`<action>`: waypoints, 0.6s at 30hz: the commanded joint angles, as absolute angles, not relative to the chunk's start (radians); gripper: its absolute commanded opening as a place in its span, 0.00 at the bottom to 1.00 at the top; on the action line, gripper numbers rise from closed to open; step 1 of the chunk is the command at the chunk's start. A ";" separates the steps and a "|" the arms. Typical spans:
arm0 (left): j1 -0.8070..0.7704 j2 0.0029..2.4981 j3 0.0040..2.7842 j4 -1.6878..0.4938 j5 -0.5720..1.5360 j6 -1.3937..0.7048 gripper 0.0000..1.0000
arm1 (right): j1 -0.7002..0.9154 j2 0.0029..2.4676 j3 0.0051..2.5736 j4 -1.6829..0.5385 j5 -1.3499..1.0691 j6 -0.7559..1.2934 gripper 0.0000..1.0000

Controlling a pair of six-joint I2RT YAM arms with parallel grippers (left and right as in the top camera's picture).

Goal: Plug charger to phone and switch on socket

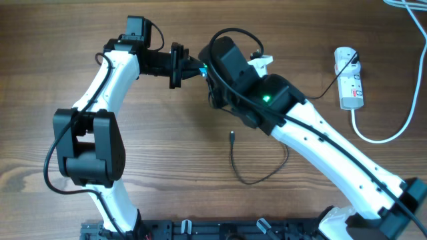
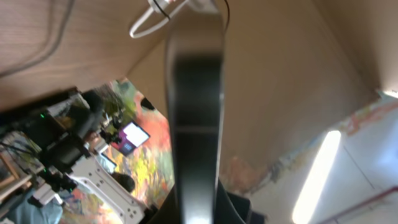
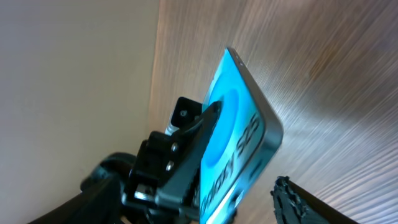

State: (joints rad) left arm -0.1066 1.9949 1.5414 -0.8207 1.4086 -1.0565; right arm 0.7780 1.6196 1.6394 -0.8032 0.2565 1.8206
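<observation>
The phone, with its teal screen and dark lettering, is held up on edge above the table. My left gripper is shut on it. In the left wrist view its dark edge rises from between the left gripper's jaws. My right gripper stands open around the phone's lower end, and one rough black fingertip is clear of it. The charger's plug tip lies loose on the table, its thin black cable looping toward the white socket at the far right.
A thick white cord curves from the socket toward the right edge of the wooden table. The right arm's body covers the phone from above. A black rail runs along the near edge.
</observation>
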 commanded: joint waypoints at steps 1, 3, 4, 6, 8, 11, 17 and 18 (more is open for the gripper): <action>-0.109 1.965 1.560 -0.818 1.256 -0.996 0.04 | 0.735 1.521 1.661 -0.842 0.287 1.517 1.00; -0.108 1.965 1.560 -0.818 1.184 -0.917 0.04 | 0.691 1.475 1.661 -0.878 0.245 1.245 1.00; -0.108 1.965 1.560 -0.818 1.161 -0.893 0.04 | 0.665 1.454 1.661 -0.908 0.214 1.109 1.00; -0.107 1.965 1.560 -0.818 1.087 -0.798 0.04 | 0.614 1.426 1.661 -0.990 0.153 0.894 1.00; -0.107 1.965 1.560 -0.819 1.032 -0.724 0.04 | 0.576 1.421 1.660 -1.111 0.099 0.752 1.00; -0.107 1.965 1.560 -0.818 0.979 -0.686 0.04 | 0.565 1.446 1.635 -1.239 0.039 0.626 1.00; -0.104 1.965 1.560 -0.867 0.770 -0.683 0.04 | 0.565 1.523 1.445 -1.230 -0.107 0.478 0.99; -0.102 1.965 1.560 -0.877 0.731 -0.683 0.04 | 0.565 1.536 1.418 -1.221 -0.114 0.462 0.99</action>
State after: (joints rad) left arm -0.1066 1.9949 1.5414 -0.8604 0.8711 -0.7185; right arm 0.5659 1.4921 1.4864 -1.2316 -0.0269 0.5888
